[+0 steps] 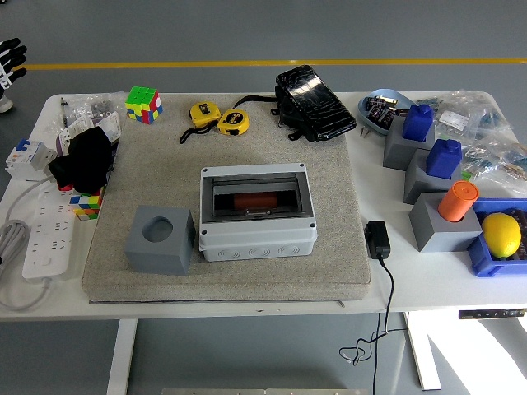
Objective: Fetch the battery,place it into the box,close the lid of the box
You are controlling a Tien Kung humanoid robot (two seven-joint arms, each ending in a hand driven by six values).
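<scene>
Neither robot hand reaches in over the table [428,284] in the head view, so I cannot tell whether their fingers are spread or curled; the only thing near the left edge is a small black-and-white shape [8,56] at the top corner, beyond the table, too cut off to identify. The battery [254,201] is a reddish-brown cylinder lying inside the box [257,239], seen as a dull band through the dark tinted lid [222,191], which appears to lie down over the opening. The battery's long axis runs left to right, parallel to the table's near edge; which end is which cannot be made out. The box is light grey with rounded corners and a row of round marks along its near wall, and it sits square in the middle of a grey mat [165,173]. Just beside its left wall, also on the mat, stands a grey cube [160,240] with a round hole in its top. Along the mat's far edge are a multicoloured puzzle cube [143,104], two yellow tape measures [204,113] [233,122] and a glossy black pouch [314,104]. Off the mat's right edge lies a black adapter [377,239] with its cord trailing over the near edge. Farther right, grey blocks carry two blue pieces [417,122] [445,157] and an orange cylinder [458,201], and a lemon [501,234] rests in a blue bin [482,259]. On the left are a black cloth [85,158] and a white power strip [45,234]. Any print on the tape measures or the box is too small to read.
</scene>
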